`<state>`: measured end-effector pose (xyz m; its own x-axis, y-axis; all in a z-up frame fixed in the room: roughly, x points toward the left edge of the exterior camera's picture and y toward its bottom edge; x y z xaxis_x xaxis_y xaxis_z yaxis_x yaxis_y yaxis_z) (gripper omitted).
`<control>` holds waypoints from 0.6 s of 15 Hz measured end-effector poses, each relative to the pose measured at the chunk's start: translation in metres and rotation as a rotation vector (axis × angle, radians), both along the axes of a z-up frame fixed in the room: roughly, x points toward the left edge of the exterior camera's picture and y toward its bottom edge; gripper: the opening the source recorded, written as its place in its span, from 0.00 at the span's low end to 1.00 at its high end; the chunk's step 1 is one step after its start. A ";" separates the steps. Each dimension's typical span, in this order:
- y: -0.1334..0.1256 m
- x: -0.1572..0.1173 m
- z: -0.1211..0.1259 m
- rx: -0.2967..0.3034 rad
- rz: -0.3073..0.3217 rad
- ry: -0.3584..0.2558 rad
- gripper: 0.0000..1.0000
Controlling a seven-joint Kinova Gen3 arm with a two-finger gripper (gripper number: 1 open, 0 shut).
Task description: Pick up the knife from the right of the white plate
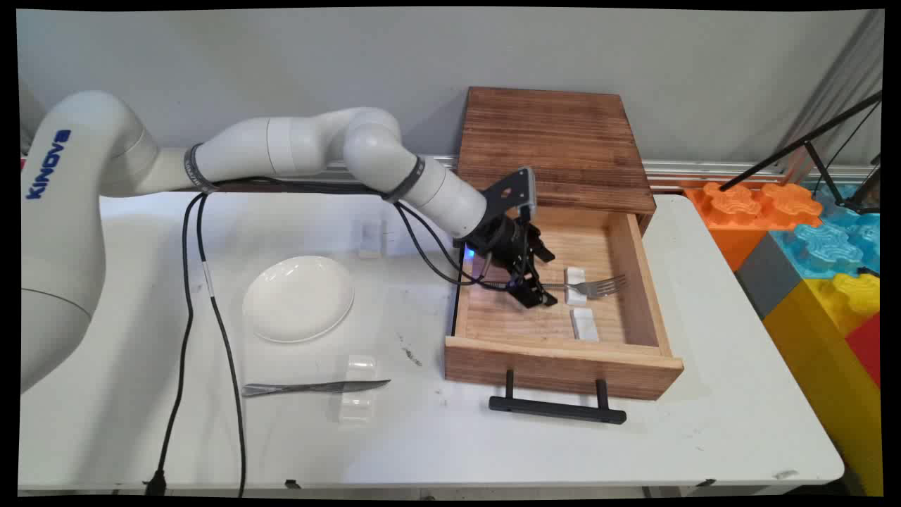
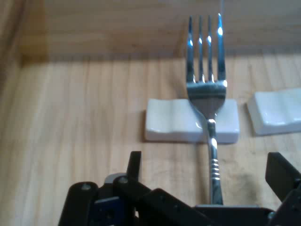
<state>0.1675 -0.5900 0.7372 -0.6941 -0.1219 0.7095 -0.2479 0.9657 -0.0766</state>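
Nearest the table's (image 1: 493,451) front edge lies a knife (image 1: 313,386) propped on a clear rest (image 1: 357,398), with a white plate (image 1: 298,298) just behind it — both well apart from where I'm working. Further in stands the open wooden drawer (image 1: 559,366), and my gripper (image 1: 538,289) reaches down into it. My fingers (image 2: 134,165) stand spread wide on either side of the fork's (image 2: 207,94) handle, gripping nothing. The fork lies with its neck across a white rest (image 2: 174,126), which keeps the prongs lifted off the drawer floor; a second white rest (image 2: 277,110) sits just beside it, unused. The handle's tail end is hidden behind my own linkage, so I cannot tell whether it touches me. Another clear rest (image 1: 369,238) sits further back on the table.
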 end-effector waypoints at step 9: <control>-0.001 0.001 0.064 0.082 0.096 0.000 1.00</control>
